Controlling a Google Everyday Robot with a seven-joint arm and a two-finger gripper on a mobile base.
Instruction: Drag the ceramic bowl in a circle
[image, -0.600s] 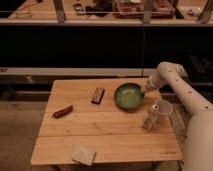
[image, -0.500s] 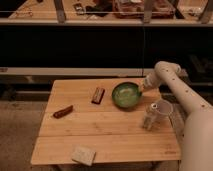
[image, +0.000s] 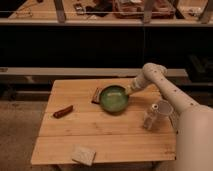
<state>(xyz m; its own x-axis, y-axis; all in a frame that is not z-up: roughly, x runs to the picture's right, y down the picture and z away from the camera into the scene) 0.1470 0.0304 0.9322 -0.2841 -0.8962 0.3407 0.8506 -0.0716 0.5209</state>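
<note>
The green ceramic bowl (image: 114, 98) sits on the wooden table (image: 105, 135) near its back middle, glossy with a paler inside. My gripper (image: 129, 90) is at the bowl's right rim, at the end of the white arm (image: 165, 90) that reaches in from the right. It touches or holds the rim.
A dark bar (image: 95, 94) lies right against the bowl's left side. A reddish-brown stick-shaped item (image: 63, 111) lies at the left. A clear plastic cup (image: 150, 117) stands at the right under my arm. A pale sponge-like block (image: 83, 155) lies near the front edge.
The bowl has slid left across the table with my gripper at its rim, and now touches the dark bar. The arm has stretched further left.
</note>
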